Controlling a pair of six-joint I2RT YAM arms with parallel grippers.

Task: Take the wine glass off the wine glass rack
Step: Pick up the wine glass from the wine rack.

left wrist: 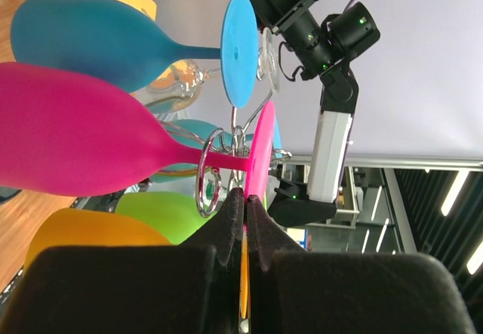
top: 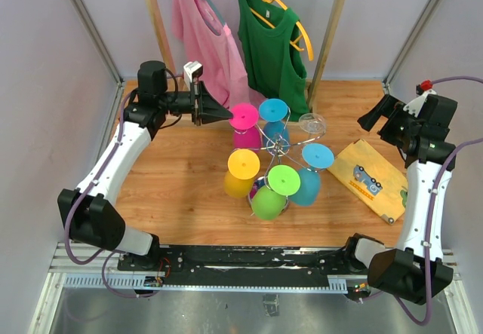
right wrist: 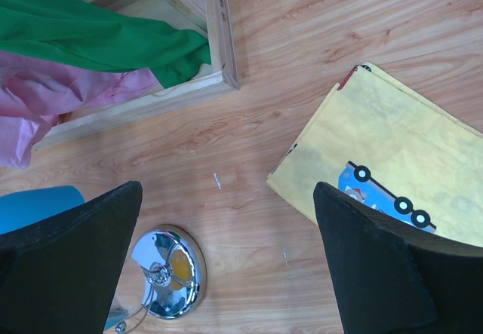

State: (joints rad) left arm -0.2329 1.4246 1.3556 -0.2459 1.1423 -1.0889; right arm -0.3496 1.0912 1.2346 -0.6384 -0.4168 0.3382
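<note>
Clenched jaws on left gripper point(left wrist: 245, 204), tips at foot rim of pink wine glass point(left wrist: 75, 130), hung far-left on chrome wine glass rack point(top: 275, 147) mid-table; grip unclear. Right gripper point(right wrist: 228, 191) spread, empty. Slide foot out along wire arm, avoiding blue glass point(left wrist: 90, 36).

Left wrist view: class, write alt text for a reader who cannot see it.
The left gripper, shut, meets the foot rim of a pink wine glass hung on the wine glass rack. A blue wine glass shows above it, a green glass and a yellow glass below, the right arm beyond.
</note>
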